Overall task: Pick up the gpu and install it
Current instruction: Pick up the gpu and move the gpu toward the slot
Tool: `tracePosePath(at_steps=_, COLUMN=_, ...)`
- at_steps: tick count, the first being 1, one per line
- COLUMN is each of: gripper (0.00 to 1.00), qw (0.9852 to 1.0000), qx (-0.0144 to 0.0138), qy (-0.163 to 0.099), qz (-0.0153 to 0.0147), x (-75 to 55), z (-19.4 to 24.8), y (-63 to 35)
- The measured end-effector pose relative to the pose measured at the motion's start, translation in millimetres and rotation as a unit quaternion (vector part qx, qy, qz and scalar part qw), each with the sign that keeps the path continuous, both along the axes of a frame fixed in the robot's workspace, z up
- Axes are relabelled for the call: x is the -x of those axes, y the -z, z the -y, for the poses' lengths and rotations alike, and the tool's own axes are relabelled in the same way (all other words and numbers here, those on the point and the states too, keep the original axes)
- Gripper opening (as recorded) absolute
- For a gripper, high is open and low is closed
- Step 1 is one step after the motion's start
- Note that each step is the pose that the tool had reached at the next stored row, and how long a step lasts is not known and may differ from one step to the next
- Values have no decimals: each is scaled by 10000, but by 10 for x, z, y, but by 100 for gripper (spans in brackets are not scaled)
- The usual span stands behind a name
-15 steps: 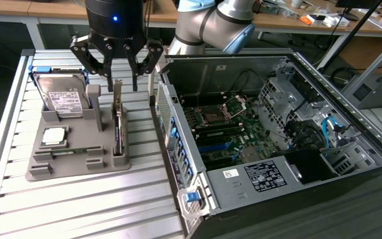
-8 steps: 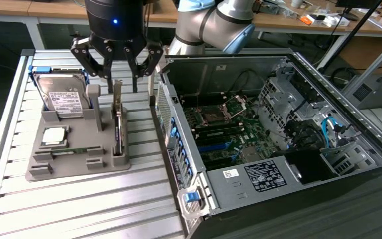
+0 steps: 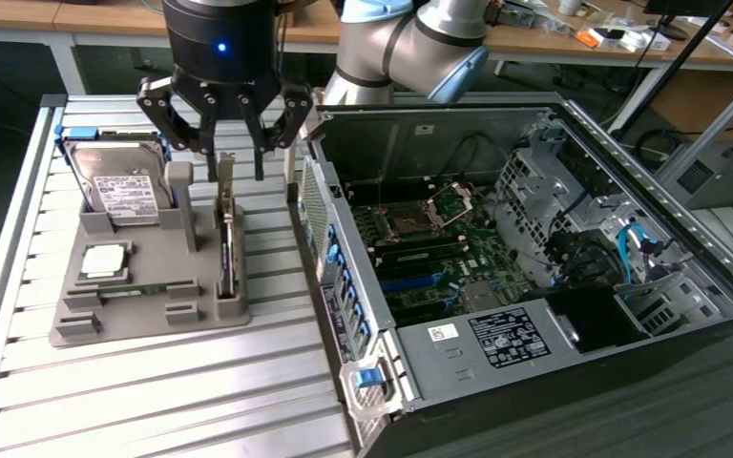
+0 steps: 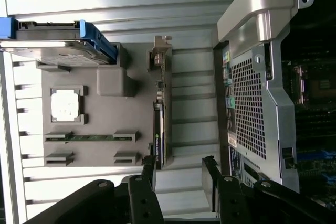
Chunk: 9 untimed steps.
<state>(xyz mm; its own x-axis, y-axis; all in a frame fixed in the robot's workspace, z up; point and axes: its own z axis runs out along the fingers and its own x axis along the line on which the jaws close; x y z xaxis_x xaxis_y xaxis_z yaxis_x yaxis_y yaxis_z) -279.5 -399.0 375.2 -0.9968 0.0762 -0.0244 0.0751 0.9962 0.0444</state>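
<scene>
— Where's the gpu (image 3: 228,243)?
— Upright in the grey holder (image 3: 150,320), on the holder's side nearest the computer case (image 3: 380,391). The gripper (image 3: 230,160) hangs above it, jaws spread wide, empty.
— Risk?
— An off-centre descent could knock the card's edge and tip it.

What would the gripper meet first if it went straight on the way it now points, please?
Most likely the gpu, standing on edge in the grey holder beneath the open gripper. In the wrist view the card lies nearer one finger, so that finger might touch first.
</scene>
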Motion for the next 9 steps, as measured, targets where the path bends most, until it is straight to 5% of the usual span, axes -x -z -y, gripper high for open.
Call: tracePosePath(at_steps=9, gripper=48, qw=10000, qx=-1, qy=0, qz=0, x=1, z=0, y=59)
